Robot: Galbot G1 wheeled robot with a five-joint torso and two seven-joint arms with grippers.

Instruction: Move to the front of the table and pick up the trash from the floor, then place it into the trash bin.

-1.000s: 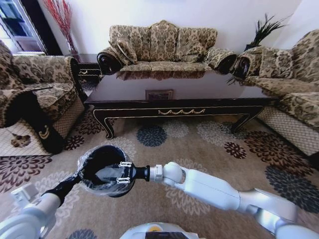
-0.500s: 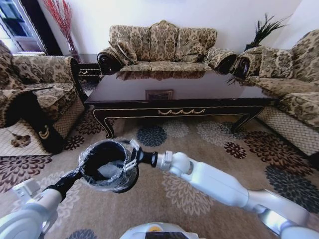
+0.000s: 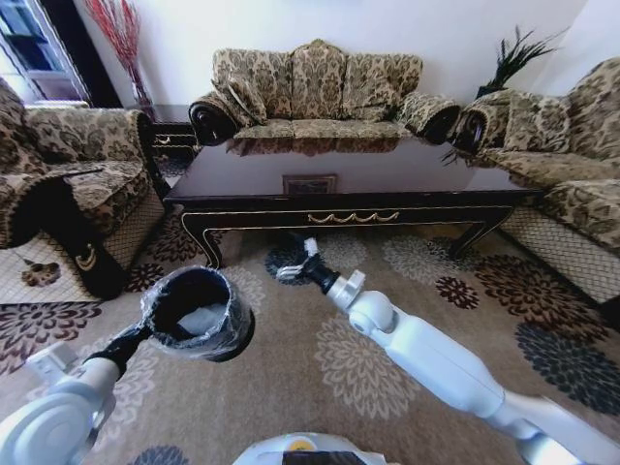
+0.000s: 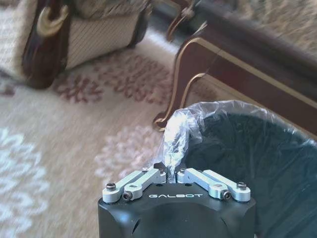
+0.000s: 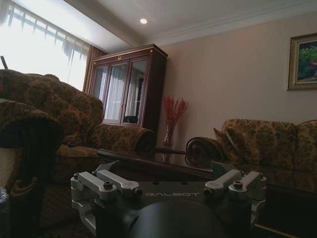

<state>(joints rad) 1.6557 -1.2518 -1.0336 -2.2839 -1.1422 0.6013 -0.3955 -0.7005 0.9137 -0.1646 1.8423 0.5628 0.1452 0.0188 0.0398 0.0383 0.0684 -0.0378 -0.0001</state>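
The black trash bin [image 3: 197,312], lined with a crinkly clear bag, hangs just above the carpet at my lower left. My left gripper [image 4: 171,172] is shut on its bagged rim [image 4: 173,139]. Something white [image 3: 205,318], seemingly trash, lies inside the bin. My right gripper [image 3: 294,260] reaches forward over the carpet, close to the front of the dark table [image 3: 339,207]. In the right wrist view this gripper [image 5: 170,184] stands open with nothing between its fingers [image 5: 106,184], facing the table top [image 5: 158,161].
Patterned sofas surround the table: one behind it [image 3: 315,92], an armchair at the left [image 3: 68,184], another sofa at the right [image 3: 572,165]. A corner stand with a red-branch vase [image 3: 121,39] sits back left. Flowered carpet [image 3: 387,320] lies open before the table.
My right gripper has swung away from the bin's rim, forward and to the right toward the table front. The bin in my left gripper has shifted slightly left.
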